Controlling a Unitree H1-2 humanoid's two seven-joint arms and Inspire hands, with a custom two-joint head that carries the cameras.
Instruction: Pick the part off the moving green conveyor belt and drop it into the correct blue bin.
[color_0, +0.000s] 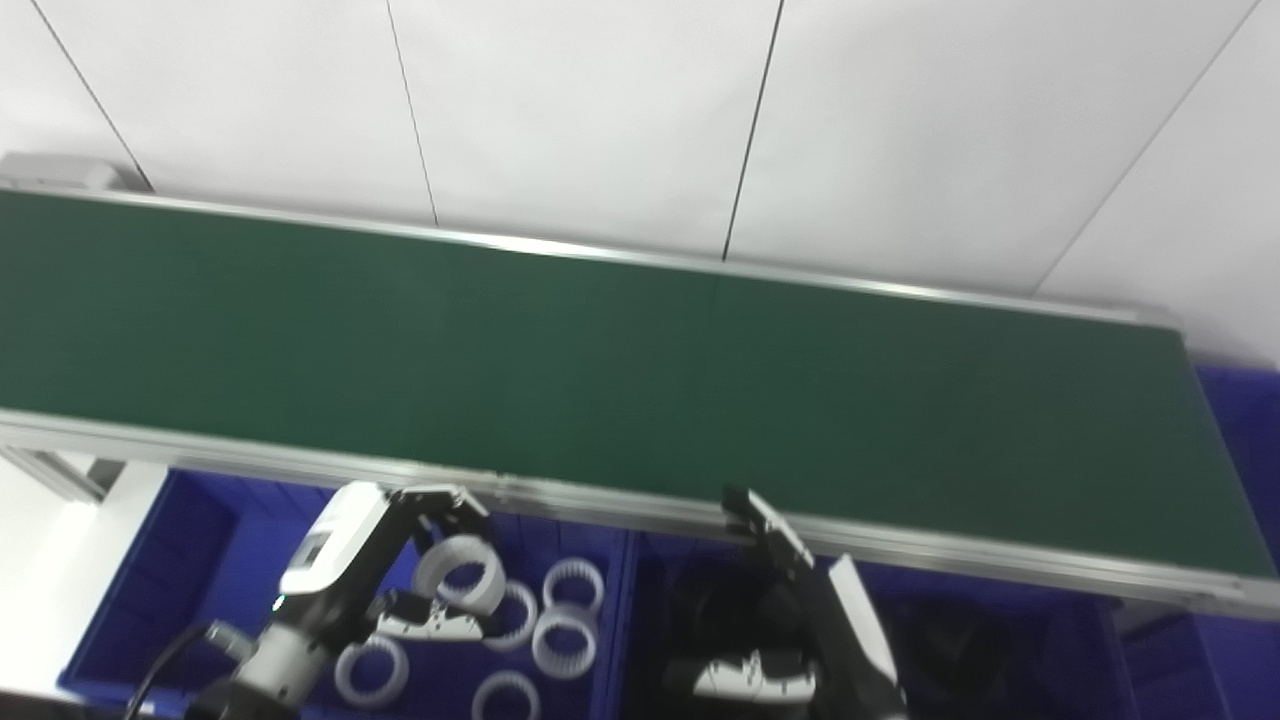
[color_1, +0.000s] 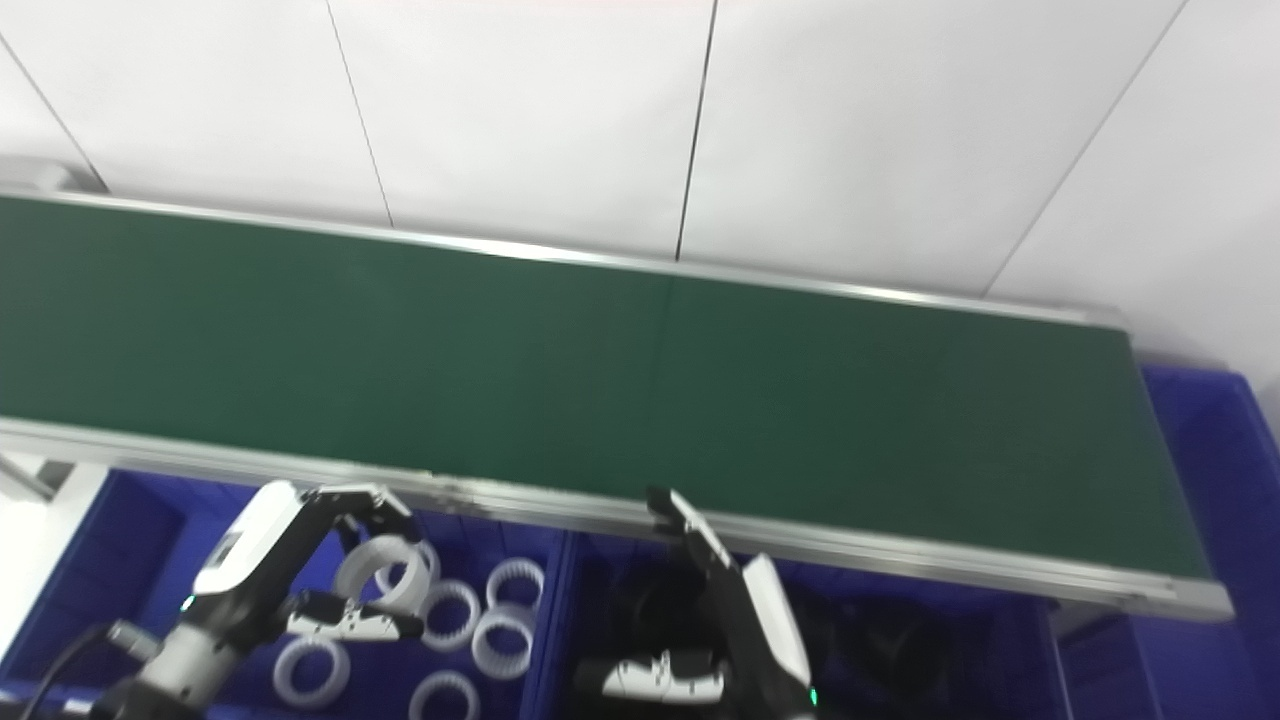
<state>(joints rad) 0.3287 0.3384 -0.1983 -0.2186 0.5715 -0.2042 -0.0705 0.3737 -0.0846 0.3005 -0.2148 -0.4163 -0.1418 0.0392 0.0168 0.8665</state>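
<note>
My left hand (color_0: 400, 570) is shut on a white toothed ring (color_0: 462, 572) and holds it over the left blue bin (color_0: 190, 560), just below the belt's near rail. Several white rings (color_0: 565, 640) lie in that bin. My right hand (color_0: 790, 620) is open and empty over the middle blue bin (color_0: 1050, 620), which holds dark parts (color_0: 960, 650). The green conveyor belt (color_0: 600, 370) shows no part on it. The ring in my left hand also shows in the right eye view (color_1: 385, 572).
The belt's metal near rail (color_0: 620, 505) runs just above both hands. Another blue bin (color_0: 1240, 440) stands at the belt's right end. A white wall is behind the belt.
</note>
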